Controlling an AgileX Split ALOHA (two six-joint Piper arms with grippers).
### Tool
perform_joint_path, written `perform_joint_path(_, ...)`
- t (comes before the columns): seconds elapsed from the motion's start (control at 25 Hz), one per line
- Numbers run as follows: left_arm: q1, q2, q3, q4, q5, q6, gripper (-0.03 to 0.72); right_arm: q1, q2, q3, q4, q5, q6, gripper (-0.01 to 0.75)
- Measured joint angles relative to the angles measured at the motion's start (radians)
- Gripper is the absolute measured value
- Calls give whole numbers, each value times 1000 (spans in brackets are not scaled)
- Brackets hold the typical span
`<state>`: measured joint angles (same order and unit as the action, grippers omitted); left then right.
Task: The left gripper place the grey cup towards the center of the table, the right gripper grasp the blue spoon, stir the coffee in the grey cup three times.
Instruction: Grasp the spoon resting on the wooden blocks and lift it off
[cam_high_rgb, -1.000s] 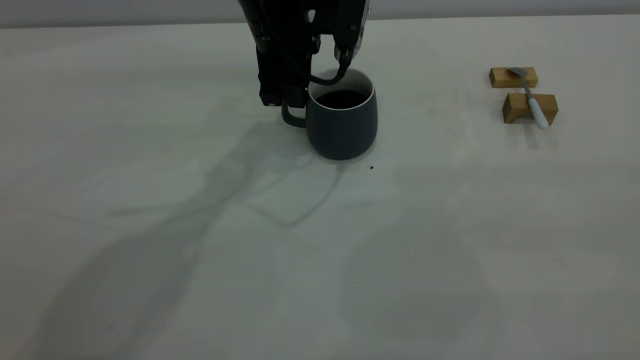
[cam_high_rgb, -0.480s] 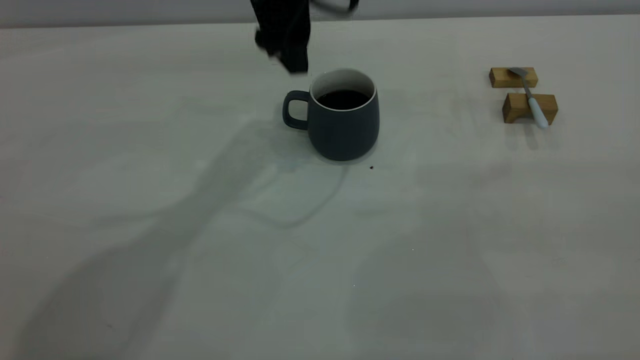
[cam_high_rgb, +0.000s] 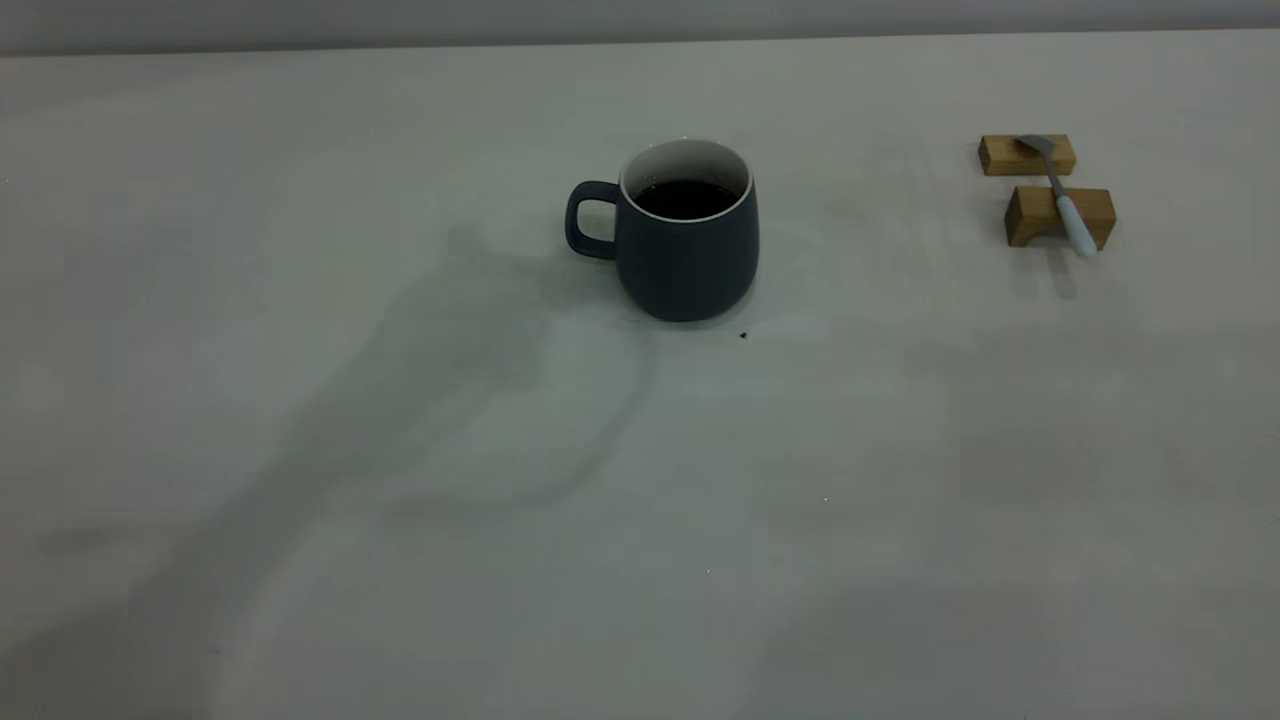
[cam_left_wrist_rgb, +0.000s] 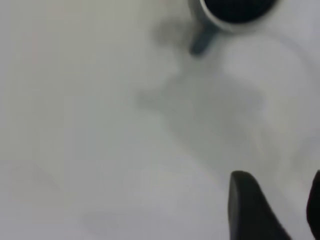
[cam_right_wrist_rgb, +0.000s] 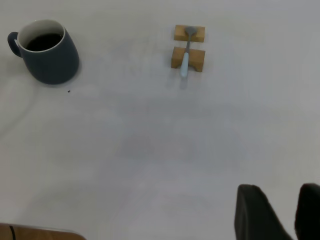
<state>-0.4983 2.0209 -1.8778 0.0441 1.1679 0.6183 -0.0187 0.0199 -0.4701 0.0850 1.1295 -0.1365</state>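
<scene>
cup placement looks done: grey cup (cam_high_rgb: 688, 240) stands upright mid-worktop (cam_high_rgb: 400, 560), coffee (cam_high_rgb: 684, 198) inside, nothing touching it. left pincer (cam_left_wrist_rgb: 272, 210) is off it, fingers apart, empty. right pincer (cam_right_wrist_rgb: 277, 212) is parted, well apart from the blue spoon (cam_high_rgb: 1062, 200), which bridges two wooden blocks (cam_high_rgb: 1058, 215). risk: a skewed pinch on the slim handle could tip the spoon off.
</scene>
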Motion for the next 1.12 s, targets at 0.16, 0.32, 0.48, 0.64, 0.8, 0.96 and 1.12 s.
perform_joint_path(0.16, 0, -79, -1, 30, 0, -175, 289, 0, 0, 0, 0, 0, 0, 240)
perform_joint_path(0.32, 0, -165, 50, 40, 0, -284, 250, 0, 0, 0, 0, 0, 0, 240)
perform_joint_path(0.48, 0, -303, 190, 40, 0, -335, 242, 0, 0, 0, 0, 0, 0, 240)
perform_joint_path(0.64, 0, -465, 307, 42, 0, -366, 242, 0, 0, 0, 0, 0, 0, 240)
perform_joint_path(0.8, 0, -648, 464, 74, 0, -459, 242, 0, 0, 0, 0, 0, 0, 240)
perform_joint_path(0.96, 0, -858, 669, 105, 0, -584, 242, 0, 0, 0, 0, 0, 0, 240)
perform_joint_path(1.12, 38, -1036, 866, 82, 0, -663, 242, 0, 0, 0, 0, 0, 0, 240)
